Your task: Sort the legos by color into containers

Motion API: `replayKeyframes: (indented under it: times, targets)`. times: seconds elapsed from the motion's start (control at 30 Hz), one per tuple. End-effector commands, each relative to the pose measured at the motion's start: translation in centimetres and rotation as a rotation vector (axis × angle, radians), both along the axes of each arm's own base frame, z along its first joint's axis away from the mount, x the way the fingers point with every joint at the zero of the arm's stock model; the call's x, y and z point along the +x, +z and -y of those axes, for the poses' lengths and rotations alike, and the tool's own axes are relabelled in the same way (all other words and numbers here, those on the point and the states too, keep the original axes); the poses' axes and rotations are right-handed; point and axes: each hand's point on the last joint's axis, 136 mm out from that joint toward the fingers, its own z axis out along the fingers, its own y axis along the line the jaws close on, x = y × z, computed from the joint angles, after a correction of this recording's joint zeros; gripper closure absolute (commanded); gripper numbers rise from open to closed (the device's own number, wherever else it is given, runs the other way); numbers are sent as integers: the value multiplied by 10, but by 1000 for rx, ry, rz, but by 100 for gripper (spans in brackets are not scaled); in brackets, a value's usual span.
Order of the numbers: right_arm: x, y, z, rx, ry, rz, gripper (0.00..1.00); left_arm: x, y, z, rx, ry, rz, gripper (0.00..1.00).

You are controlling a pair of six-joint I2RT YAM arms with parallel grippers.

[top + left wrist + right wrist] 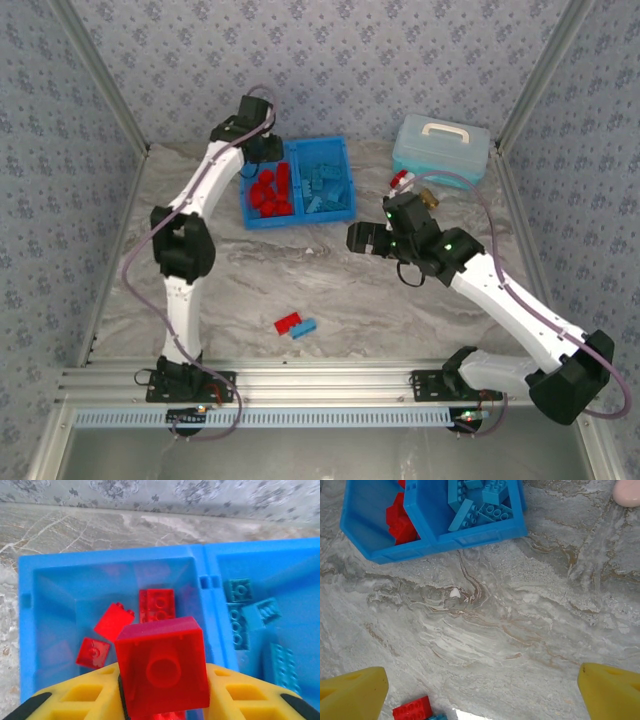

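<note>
Two loose legos point(415, 711) are half cropped near the wide-spread right gripper point(480, 692), while the left gripper point(162, 690) pinches a glossy red brick point(162, 662), hollow underside showing.

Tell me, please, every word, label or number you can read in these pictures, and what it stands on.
None can be read.
Red brick in the left fingers: no mark visible.
Studs of the blue bricks in the tray: too blurred to read.
Case: no label visible.
</note>
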Motion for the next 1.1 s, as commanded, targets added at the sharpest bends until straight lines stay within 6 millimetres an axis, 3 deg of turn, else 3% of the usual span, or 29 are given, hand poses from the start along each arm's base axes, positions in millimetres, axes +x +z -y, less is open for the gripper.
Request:
replayKeyframes:
  times: [0.0,0.13,0.27,0.4,0.5,0.63,0.73,0.9,1.03,1.07]
  targets:
    - [-9,-2,12,-14,-42,-9,0,-1,-19,-11,89,8,-83,61]
    - [-11,0,16,-19,-49,-2,0,3,-41,-5,65,14,-123,55]
    - [-11,1,16,-14,-49,1,0,-3,-34,0,30,4,-130,43]
    - [-9,1,12,-6,-39,4,0,-14,6,2,-2,-19,-74,41]
    - [-6,1,9,-4,-34,5,0,-38,44,5,-34,-62,-28,40]
    - [-2,-1,4,-3,-23,4,0,-96,85,14,-63,-183,54,40]
    - [2,-2,0,-2,-11,7,0,-159,81,16,-4,-319,70,40]
    - [7,-7,-1,-3,-14,-5,0,-270,49,22,108,-604,88,37]
    - [11,-12,-4,-16,16,-8,0,-357,5,26,220,-985,77,31]
    - [11,-14,-5,-14,18,-14,0,-368,-6,22,276,-1036,66,31]
